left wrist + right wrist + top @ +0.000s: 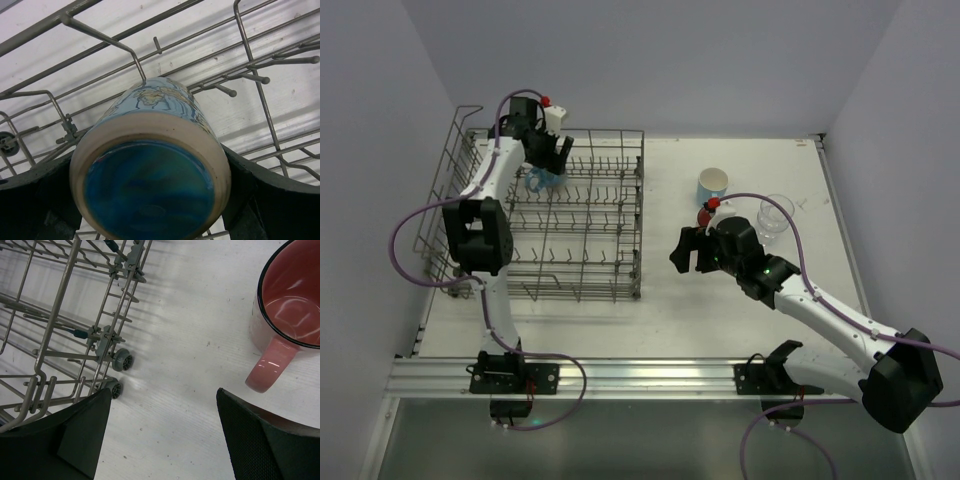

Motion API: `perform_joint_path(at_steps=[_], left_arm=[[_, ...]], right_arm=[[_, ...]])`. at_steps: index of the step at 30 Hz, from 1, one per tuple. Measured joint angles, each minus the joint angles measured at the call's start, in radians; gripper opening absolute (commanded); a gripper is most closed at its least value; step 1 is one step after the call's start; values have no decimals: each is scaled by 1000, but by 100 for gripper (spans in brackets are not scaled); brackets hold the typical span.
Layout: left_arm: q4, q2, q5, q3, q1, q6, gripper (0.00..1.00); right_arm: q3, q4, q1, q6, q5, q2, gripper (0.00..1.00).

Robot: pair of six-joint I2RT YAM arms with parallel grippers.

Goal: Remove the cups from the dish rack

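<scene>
Your left gripper (553,158) has its jaws clamped on the glazed, cylindrical blue mug (150,150) inside the wire dish rack (100,35). The right gripper (164,400) holds its jaws wide and empty above the ribbed table (190,330).

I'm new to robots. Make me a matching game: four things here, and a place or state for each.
1 blue mug
2 pink mug
3 clear glass
4 right hand

A open, empty
B on the table, nearest its right edge
C in the dish rack, between the left hand's fingers
D on the table, handle toward the right hand

Pairs: 1-C, 2-D, 3-B, 4-A
</scene>
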Motion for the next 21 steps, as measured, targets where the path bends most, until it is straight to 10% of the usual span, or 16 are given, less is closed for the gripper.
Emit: perform_joint_path(at_steps=[21], left_arm=[[26, -417, -15, -130, -22, -161, 0]], right_arm=[[49, -41, 0, 24, -23, 4, 87]])
